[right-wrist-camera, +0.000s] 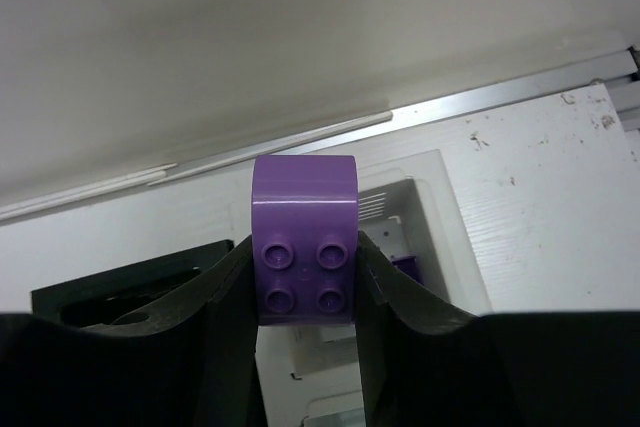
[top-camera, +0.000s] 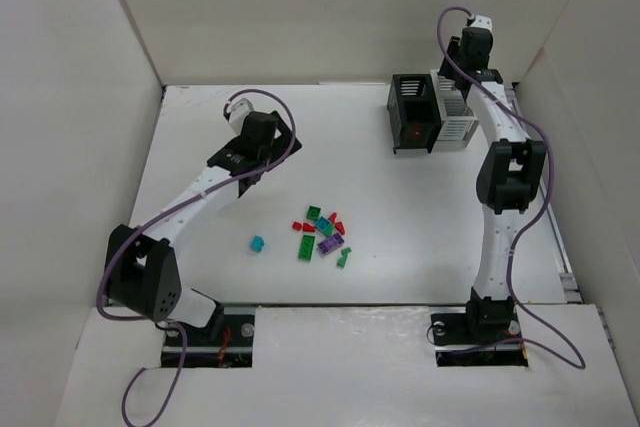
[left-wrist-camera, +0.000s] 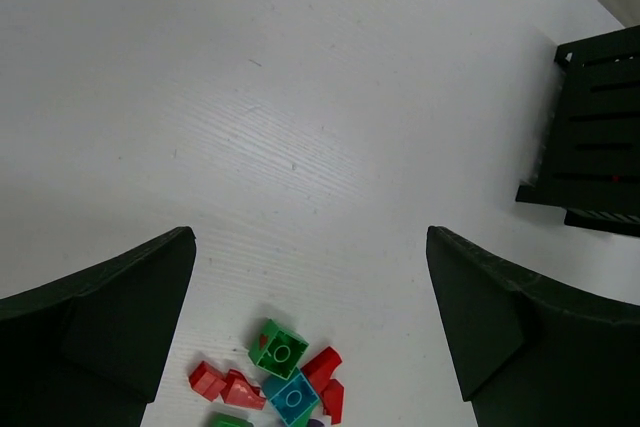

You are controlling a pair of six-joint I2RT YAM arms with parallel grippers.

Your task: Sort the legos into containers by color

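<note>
Right now the right gripper (right-wrist-camera: 305,272) is clamped on a purple brick (right-wrist-camera: 304,232), its two dark fingers pressing the brick's sides with the four studs facing the wrist camera. It hangs over the bins (top-camera: 432,115), above the back part of the white bin (top-camera: 458,117). A small patch of purple shows inside the white bin, partly hidden behind one finger. From above, a red spot shows inside the black bin.

The left gripper (left-wrist-camera: 310,237) has its fingers spread wide with nothing between them. It hovers over bare table (top-camera: 400,237), well to the left of the bins.

The loose bricks (top-camera: 322,232) lie in a small heap of green, red, purple and teal pieces, well apart from the bins, toward the arm bases and to the left. In the left wrist view the heap's edge sits just beyond the open fingers, with a green brick (left-wrist-camera: 278,349) beside a teal one (left-wrist-camera: 292,397) and red pieces touching them. One teal brick (top-camera: 257,244) lies alone, farther left of the bins than the heap.
</note>
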